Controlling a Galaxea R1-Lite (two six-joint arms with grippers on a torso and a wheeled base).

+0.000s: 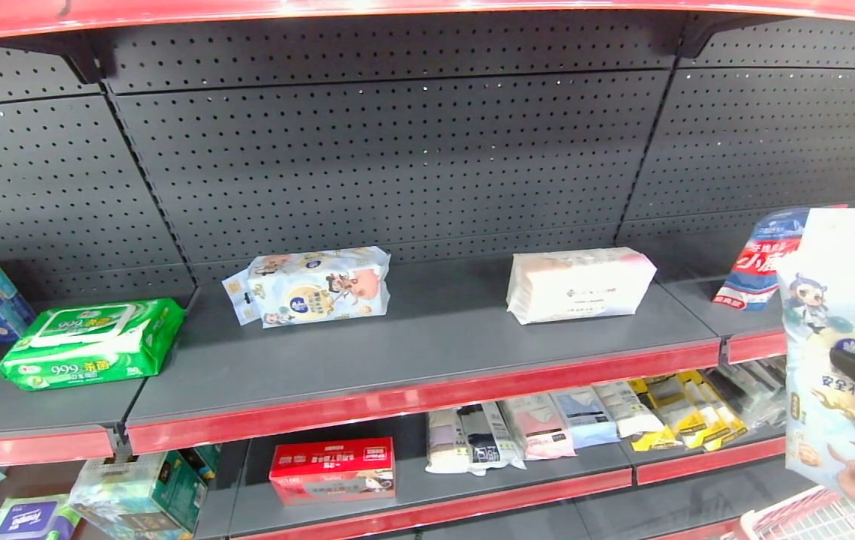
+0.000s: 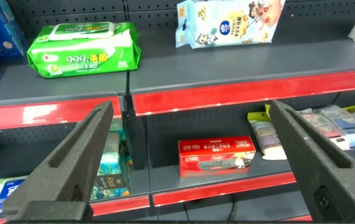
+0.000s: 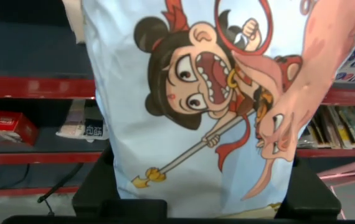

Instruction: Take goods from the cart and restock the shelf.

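At my right, above the pink cart (image 1: 802, 519), my right gripper (image 3: 202, 186) clamps the cartoon pack (image 1: 847, 337). It stands upright, long axis vertical, hang-hole up, in front of a blue-red bag (image 1: 761, 262). A matching pack (image 1: 311, 286) lies mid-shelf (image 1: 435, 337). My left gripper (image 2: 190, 112) gapes wide.

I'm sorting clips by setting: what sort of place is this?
Probably a shop aisle: red-edged pegboard shelving, packaged goods like the green wipes pack and the held cartoon pack, plus a wire cart.
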